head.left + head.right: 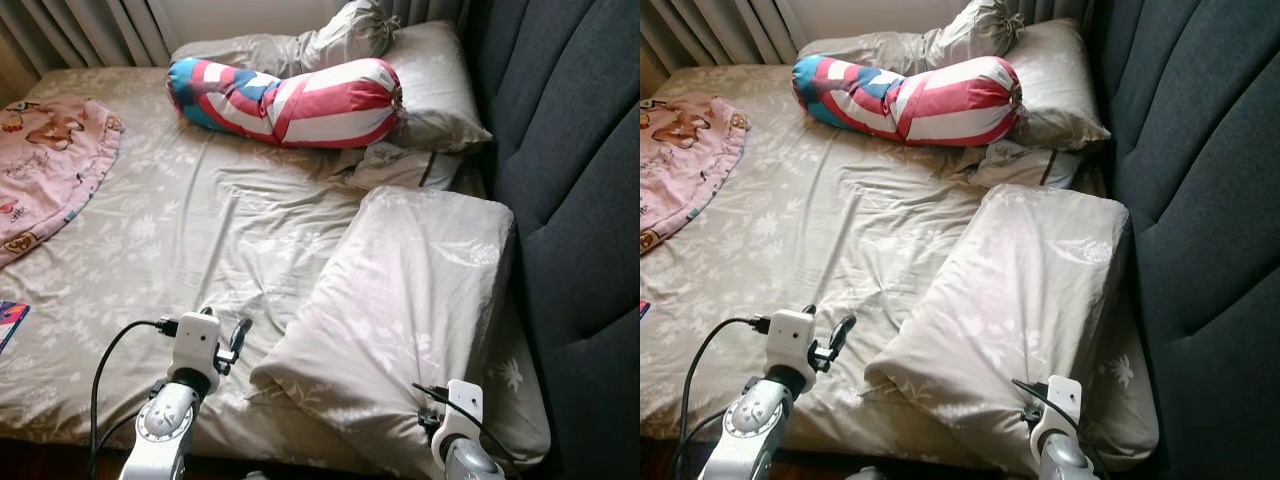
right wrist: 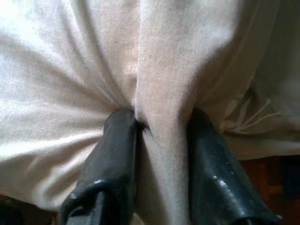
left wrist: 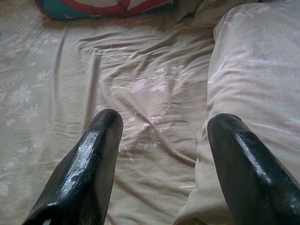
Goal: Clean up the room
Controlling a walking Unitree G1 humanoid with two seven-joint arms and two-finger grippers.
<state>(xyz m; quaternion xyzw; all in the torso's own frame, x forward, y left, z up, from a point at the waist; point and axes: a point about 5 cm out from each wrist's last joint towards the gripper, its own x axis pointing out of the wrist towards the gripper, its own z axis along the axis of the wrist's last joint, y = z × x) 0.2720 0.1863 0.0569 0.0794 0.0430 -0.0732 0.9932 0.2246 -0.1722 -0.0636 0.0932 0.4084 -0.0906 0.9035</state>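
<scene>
1. Two grippers work at the bed's [image 1: 200, 240] near edge.
2. Right gripper [image 2: 159, 126] pinches a fold of the pillow [image 1: 410, 300], which lies beside the headboard [image 1: 570, 200].
3. Left gripper [image 3: 164, 140] hovers spread wide over the sheet, just beside the pillow.

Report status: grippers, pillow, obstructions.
Right gripper shut on large beige floral pillow, near edge. Left gripper open over rumpled beige bedsheet. Nothing blocking.

- A big pillow [image 1: 405, 300] lies askew on the bed [image 1: 200, 230], against the dark headboard [image 1: 570, 170].
- The right gripper [image 1: 425, 415] sits at the pillow's near corner.
- The left gripper [image 1: 238, 345] hovers above the sheet, beside the pillow.
- A striped bolster [image 1: 290, 100] lies by the far pillows.
- A pink blanket [image 1: 45, 165] lies at the left.
</scene>
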